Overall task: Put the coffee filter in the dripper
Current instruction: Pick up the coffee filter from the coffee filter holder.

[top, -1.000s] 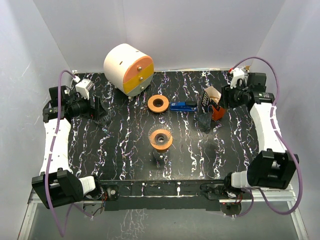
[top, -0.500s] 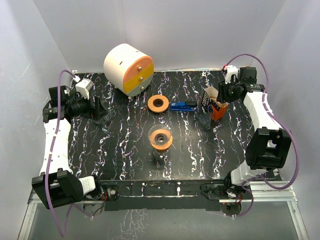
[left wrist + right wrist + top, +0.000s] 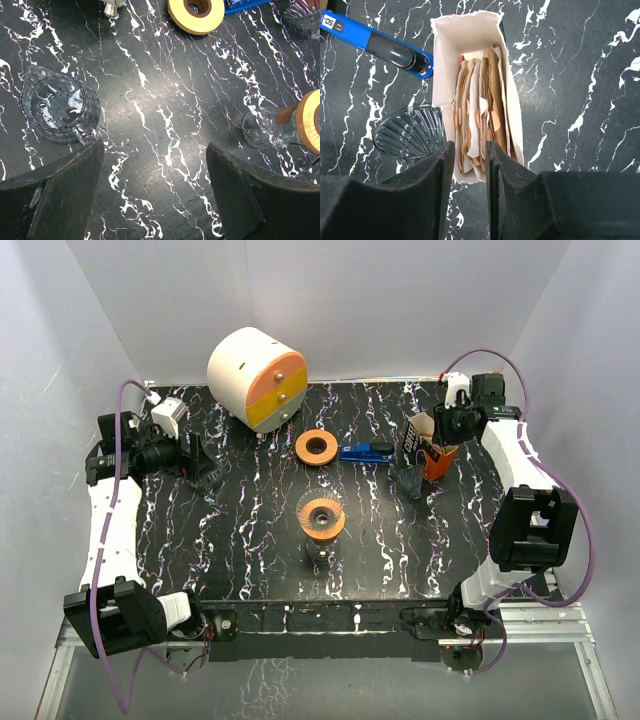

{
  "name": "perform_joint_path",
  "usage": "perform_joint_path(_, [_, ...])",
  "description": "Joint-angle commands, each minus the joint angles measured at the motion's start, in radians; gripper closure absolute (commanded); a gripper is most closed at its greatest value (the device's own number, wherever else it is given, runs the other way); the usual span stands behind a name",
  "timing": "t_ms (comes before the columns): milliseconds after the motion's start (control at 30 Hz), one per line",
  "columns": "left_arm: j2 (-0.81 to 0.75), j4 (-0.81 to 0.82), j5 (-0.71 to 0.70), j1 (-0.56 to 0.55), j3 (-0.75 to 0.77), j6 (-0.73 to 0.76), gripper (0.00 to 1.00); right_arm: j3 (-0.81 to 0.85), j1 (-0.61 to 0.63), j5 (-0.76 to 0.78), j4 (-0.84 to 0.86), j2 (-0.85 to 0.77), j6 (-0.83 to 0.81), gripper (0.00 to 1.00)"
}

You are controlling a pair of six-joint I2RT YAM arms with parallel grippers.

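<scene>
Brown and white paper coffee filters [image 3: 480, 115] stand packed in an open orange box [image 3: 442, 60] at the table's back right [image 3: 422, 435]. A clear ribbed glass dripper [image 3: 410, 131] sits right beside that box, on its left in the right wrist view [image 3: 411, 481]. My right gripper [image 3: 470, 147] hangs over the box's near end [image 3: 442, 438]. Its jaws are narrow, and the lower edges of the filters show in the gap. Whether the pads touch paper I cannot tell. My left gripper [image 3: 155, 150] stands wide open over bare table at the far left [image 3: 204, 466].
A blue stapler [image 3: 375, 42] lies left of the box. An orange tape roll [image 3: 316, 447] and a glass vessel with an orange ring [image 3: 321, 519] occupy the middle. A clear glass cup [image 3: 59, 105] sits by my left fingers. A white drum with orange, yellow and grey drawers [image 3: 255, 378] stands at the back.
My right arm has folded in closer to the table, bringing its gripper over the filter box. Its jaws have narrowed. The left arm has not moved.
</scene>
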Motion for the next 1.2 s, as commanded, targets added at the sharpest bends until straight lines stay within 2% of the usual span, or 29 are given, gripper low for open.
perform_joint_path(0, [-0.028, -0.001, 0.031, 0.004, -0.007, 0.011, 0.19, 0.063, 0.005, 0.009, 0.069, 0.011, -0.003, 0.71])
perform_joint_path(600, [-0.036, -0.008, 0.038, 0.004, -0.014, 0.019, 0.19, 0.067, 0.004, 0.018, 0.067, 0.049, -0.006, 0.78])
perform_joint_path(933, [-0.039, -0.011, 0.042, 0.004, -0.016, 0.019, 0.19, 0.058, 0.004, 0.021, 0.067, 0.048, -0.013, 0.88])
perform_joint_path(1167, [-0.043, -0.013, 0.044, 0.004, -0.017, 0.020, 0.18, 0.052, 0.005, 0.020, 0.064, 0.050, -0.014, 0.89])
